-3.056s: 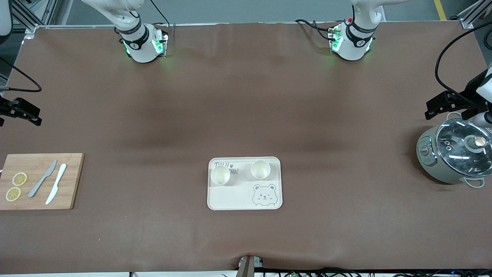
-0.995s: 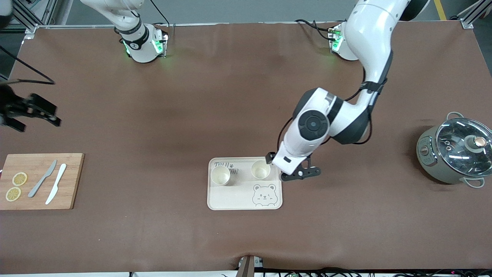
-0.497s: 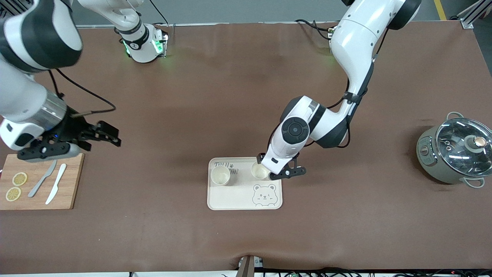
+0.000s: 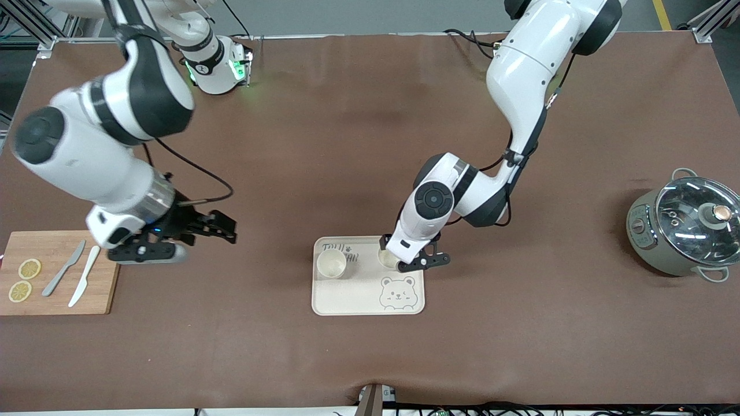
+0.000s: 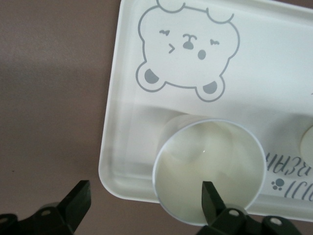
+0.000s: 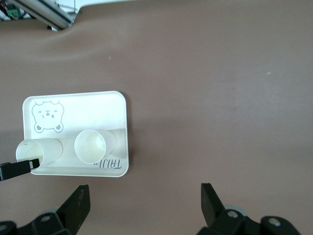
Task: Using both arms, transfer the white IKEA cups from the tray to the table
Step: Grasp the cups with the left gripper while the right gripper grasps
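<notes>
- Left gripper: down over the bear-printed tray, at the corner toward the left arm's end and away from the front camera. Fingers spread wide, nothing clamped.
- Left wrist view: one fingertip sits inside the rim of the white cup below it, the other fingertip is outside the tray edge, over bare mat. So the jaws straddle one cup wall and the tray edge, not the whole cup.
- That cup is upright on the tray, on the edge strip away from the front camera, just above the bear drawing in the front view. The wrist mostly covers it there.
- Second white cup: upright on the same tray strip, toward the right arm's end, next to the printed lettering. Clear gap between the two cups. Nothing touches it.
- Right gripper: in the air over bare brown mat, well apart from the tray toward the right arm's end, just off the bamboo cutting board. Fingers apart, empty.
- Right wrist view: looks down on the tray with both cups visible ahead of the open fingertips.
- Cutting board carries two lemon slices, a grey knife and a white knife.
- Grey-green pot with glass lid: on the mat far from the tray, at the left arm's end of the table.
</notes>
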Controlling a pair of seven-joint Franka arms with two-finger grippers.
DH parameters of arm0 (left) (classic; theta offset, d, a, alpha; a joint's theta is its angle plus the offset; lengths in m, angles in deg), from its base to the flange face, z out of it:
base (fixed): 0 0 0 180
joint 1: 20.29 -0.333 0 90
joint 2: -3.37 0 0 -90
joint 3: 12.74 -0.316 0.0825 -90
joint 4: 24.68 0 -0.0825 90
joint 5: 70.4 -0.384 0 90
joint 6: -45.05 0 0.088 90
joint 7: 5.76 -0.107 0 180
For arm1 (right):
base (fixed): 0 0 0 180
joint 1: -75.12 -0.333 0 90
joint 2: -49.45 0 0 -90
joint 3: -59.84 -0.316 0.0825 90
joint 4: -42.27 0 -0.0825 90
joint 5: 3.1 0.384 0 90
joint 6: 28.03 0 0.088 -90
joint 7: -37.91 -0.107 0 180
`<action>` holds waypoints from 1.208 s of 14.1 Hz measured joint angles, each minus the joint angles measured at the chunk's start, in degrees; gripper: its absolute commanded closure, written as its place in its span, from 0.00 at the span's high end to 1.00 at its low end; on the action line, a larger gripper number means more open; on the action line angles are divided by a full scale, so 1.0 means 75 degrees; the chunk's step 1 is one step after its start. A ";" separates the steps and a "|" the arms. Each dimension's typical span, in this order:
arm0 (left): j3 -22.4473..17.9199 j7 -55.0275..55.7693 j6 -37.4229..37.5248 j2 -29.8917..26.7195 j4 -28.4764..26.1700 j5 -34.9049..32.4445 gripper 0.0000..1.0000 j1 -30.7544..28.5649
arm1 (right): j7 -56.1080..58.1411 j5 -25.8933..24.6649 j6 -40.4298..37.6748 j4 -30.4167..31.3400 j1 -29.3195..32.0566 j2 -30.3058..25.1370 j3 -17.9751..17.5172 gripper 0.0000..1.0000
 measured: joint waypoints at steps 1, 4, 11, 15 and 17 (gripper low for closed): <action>-0.0002 0.0102 -0.0048 0.0047 0.0001 -0.0131 1.00 0.0027 | -0.0109 -0.0086 0.0048 0.0012 -0.0119 0.0182 0.0000 1.00; -0.0004 0.0440 -0.0097 0.0133 0.0003 -0.0666 0.10 0.0043 | -0.0297 -0.0139 0.0745 0.0028 -0.0308 0.0817 0.0010 1.00; -0.0032 0.0860 -0.0122 0.0136 0.0061 -0.0851 0.00 0.0040 | -0.0431 -0.0192 0.1747 0.0019 -0.0755 0.1824 0.0056 1.00; -0.0056 0.0882 -0.0166 0.0100 0.0183 -0.0877 0.00 0.0017 | -0.0723 -0.0192 0.2082 0.0019 -0.1028 0.2001 0.0054 1.00; -0.0104 0.0898 0.0003 -0.0064 0.0229 -0.0981 0.00 -0.0108 | -0.1083 -0.0243 0.2366 0.0017 -0.1249 0.2143 0.0056 1.00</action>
